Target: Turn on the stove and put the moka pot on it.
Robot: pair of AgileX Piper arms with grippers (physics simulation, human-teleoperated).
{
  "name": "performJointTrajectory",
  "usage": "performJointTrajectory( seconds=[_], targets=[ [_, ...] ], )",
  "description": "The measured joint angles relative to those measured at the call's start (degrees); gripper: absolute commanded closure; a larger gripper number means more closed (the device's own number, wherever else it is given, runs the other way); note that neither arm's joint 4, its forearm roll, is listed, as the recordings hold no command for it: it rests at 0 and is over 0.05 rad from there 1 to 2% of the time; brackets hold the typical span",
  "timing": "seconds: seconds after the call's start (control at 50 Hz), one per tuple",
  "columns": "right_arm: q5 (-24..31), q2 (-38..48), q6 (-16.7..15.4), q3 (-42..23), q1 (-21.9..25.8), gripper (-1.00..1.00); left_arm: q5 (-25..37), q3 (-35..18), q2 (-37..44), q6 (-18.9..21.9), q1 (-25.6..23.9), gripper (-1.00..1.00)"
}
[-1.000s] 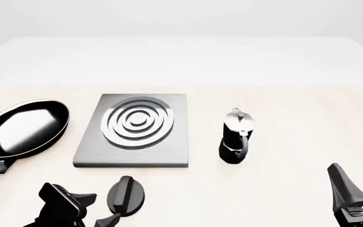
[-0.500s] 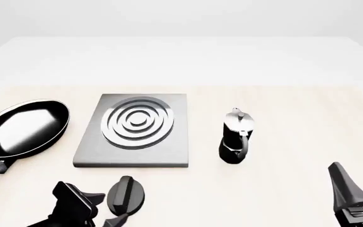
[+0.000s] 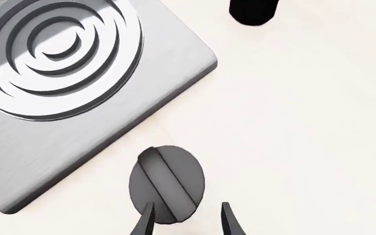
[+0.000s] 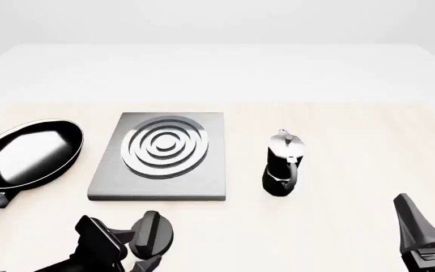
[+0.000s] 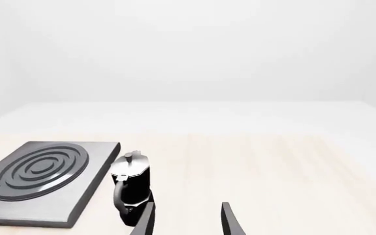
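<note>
Showing one stove (image 4: 157,158), one moka pot (image 4: 283,164) (upright), two hands, both spread wide

pan (image 4: 27,153) | glossy black, upright | at tabletop (image 4: 353,130) left edge | handle ran toward near-left corner

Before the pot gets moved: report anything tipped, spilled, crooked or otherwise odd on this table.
Nothing stands out. The moka pot stands upright on the table beside the stove, lid on. The burner is bare, the knob lies flat, and the frying pan sits level. No spill is visible.
</note>
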Motion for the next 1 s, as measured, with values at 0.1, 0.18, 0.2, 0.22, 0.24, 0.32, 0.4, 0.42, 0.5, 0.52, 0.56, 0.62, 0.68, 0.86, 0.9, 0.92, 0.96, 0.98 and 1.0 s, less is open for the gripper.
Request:
performJointTrajectory(
  seconds=[0.1,0.18,0.2,0.22,0.24,0.32,0.4,0.42,0.5,0.52,0.56,0.62,0.68,0.86,0.9,0.92,0.96,0.98,1.0],
  targets=[
    [-0.1,0.0,0.0,0.0,0.1,-1.0,-0.7,-0.1,0.9,0.0,-0.4,-1.0],
    [-0.2,0.0,0.0,0.0,0.2,-1.0,-1.1,-0.3,1.4,-0.1,-0.8,-1.0],
    [-0.2,0.0,0.0,0.0,0.2,-1.0,-1.2,-0.3,1.6,-0.2,-0.9,-1.0],
    [-0.3,0.0,0.0,0.0,0.2,-1.0,-1.3,-0.4,1.7,-0.2,-1.0,-1.0],
    [-0.3,0.0,0.0,0.0,0.2,-1.0,-1.4,-0.5,1.9,-0.2,-1.2,-1.0],
    [-0.3,0.0,0.1,0.0,0.2,-1.0,-1.8,-0.7,2.5,-0.4,-1.5,-1.0],
    [-0.3,0.0,0.1,0.0,0.3,-1.0,-1.9,-0.9,2.9,-0.5,-1.8,-1.0],
    [-0.3,0.0,0.1,-0.1,0.3,-1.0,-1.9,-1.0,3.0,-0.5,-1.8,-1.0],
    [-0.4,0.0,0.1,-0.1,0.3,-1.0,-1.9,-1.1,3.3,-0.6,-2.0,-1.0],
    [-0.4,0.0,0.1,0.0,0.2,-1.0,-1.8,-1.2,3.3,-0.6,-2.1,-1.0],
    [-0.4,0.0,0.2,0.0,0.2,-1.0,-1.6,-1.2,3.2,-0.7,-2.3,-1.0],
    [-0.4,0.0,0.2,0.0,0.2,-1.0,-1.2,-1.4,3.1,-0.9,-2.9,-1.0],
    [-0.3,0.0,0.3,0.0,0.2,-1.0,-0.6,-1.7,2.9,-1.2,-3.6,-1.0],
    [-0.3,0.0,0.6,0.0,0.4,-1.0,2.5,-3.0,0.6,-1.9,-5.6,-1.0],
    [-0.3,0.0,0.7,0.0,0.5,-1.0,3.2,-3.3,-0.1,-1.9,-6.0,-1.0],
    [-0.3,0.0,0.7,0.0,0.6,-1.0,3.5,-3.4,-0.4,-2.0,-6.1,-1.0],
    [-0.3,0.0,0.8,0.0,0.6,-1.0,4.1,-3.7,-1.0,-2.0,-6.3,-1.0],
    [-0.3,0.0,0.9,0.0,0.7,-1.0,4.4,-3.8,-1.3,-2.0,-6.4,-1.0],
    [-0.3,0.0,0.9,0.0,0.7,-1.0,4.6,-3.9,-1.5,-2.0,-6.4,-1.0]
  ],
)
